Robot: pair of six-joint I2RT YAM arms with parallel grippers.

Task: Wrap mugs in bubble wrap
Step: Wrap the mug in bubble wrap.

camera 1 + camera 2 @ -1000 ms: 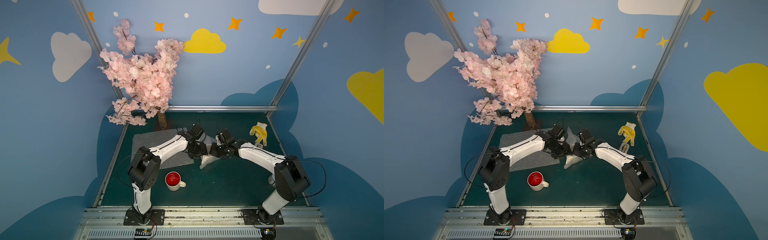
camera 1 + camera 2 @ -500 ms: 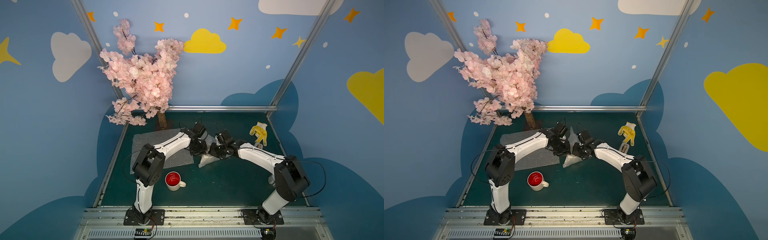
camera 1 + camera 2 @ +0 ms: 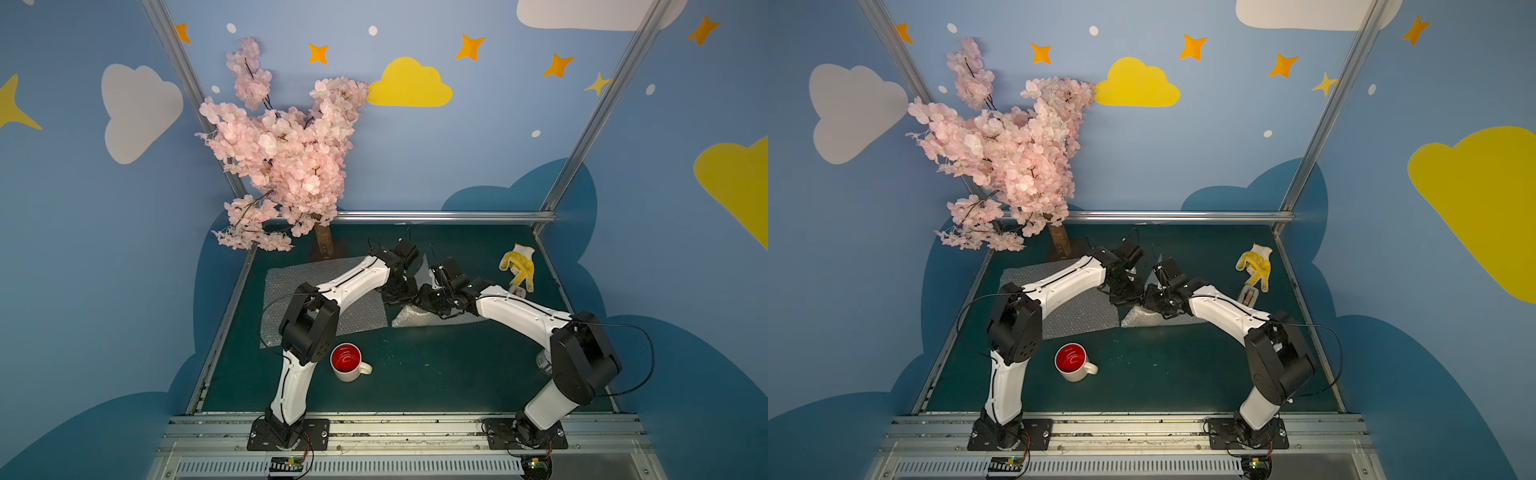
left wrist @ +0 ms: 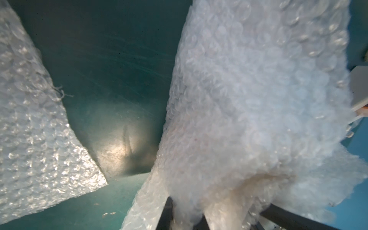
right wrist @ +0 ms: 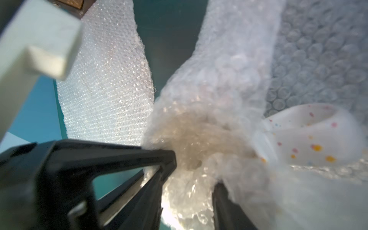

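A red-inside mug [image 3: 347,359] [image 3: 1071,359] stands upright near the front, clear of both arms. The other mug [image 5: 310,139], cream with coloured speckles, lies partly inside a crumpled bubble wrap [image 3: 419,318] [image 3: 1142,320] [image 5: 209,89] at mid-table. My left gripper [image 3: 406,291] [image 3: 1128,293] [image 4: 185,217] is shut on a bunched fold of that wrap [image 4: 249,119]. Tip to tip with it is my right gripper [image 3: 428,297] [image 3: 1152,299] [image 5: 189,197], its jaws apart with crumpled wrap in the gap. A second sheet [image 3: 291,286] [image 3: 1075,311] [image 4: 29,139] lies flat under the left arm.
A pink blossom tree [image 3: 286,158] stands at the back left corner. A yellow-and-white glove [image 3: 518,264] [image 3: 1254,264] lies at the back right, with a small box [image 3: 1249,296] just in front of it. A metallic can [image 3: 542,359] sits beside the right arm's elbow.
My left gripper has closed on the bubble wrap, and my right gripper's jaws have come apart. Both wrists have stayed over the bundle.
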